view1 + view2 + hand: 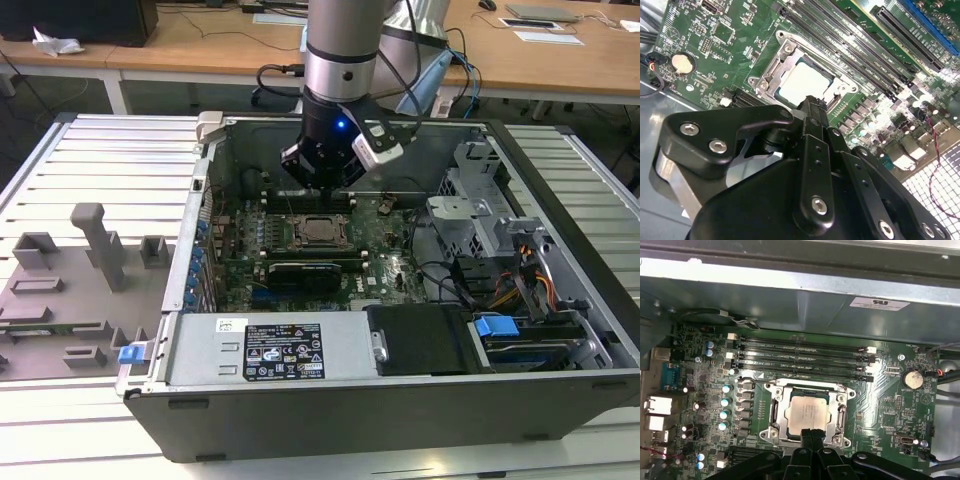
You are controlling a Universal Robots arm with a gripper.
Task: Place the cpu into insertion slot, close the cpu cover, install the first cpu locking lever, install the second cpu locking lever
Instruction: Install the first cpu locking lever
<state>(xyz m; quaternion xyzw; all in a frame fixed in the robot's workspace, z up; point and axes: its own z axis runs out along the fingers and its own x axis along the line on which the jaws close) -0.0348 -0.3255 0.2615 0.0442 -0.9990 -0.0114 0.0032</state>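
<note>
Gripper [322, 178] poised over the seated chip, lever stage in hand

From my console, the cpu [807, 412] lies flat inside the insertion slot [764, 435], its pale top showing through the big cut-out of the cpu cover [807, 391]. The cover looks folded down around the chip, so I judge the first two steps done and the locking levers to be the work in hand. I cannot tell whether either lever is latched; thin metal bars run along both sides of the socket, but their hooks are too small to read.

In both wrist views the jaws are pressed together and pinch nothing, with the fingertips [812, 106] hanging just above the socket's edge, apart from the metal. In the exterior view the socket sits mid-board on the green motherboard [395, 265], with the memory slots [800, 352] on its far side, and the arm stands over it inside the open computer case [400, 420].

To my eye, lever work calls for closed tips used as a pusher: lined up on the bar's free end, pressing down and sideways under its catch without scraping the cover.
</note>
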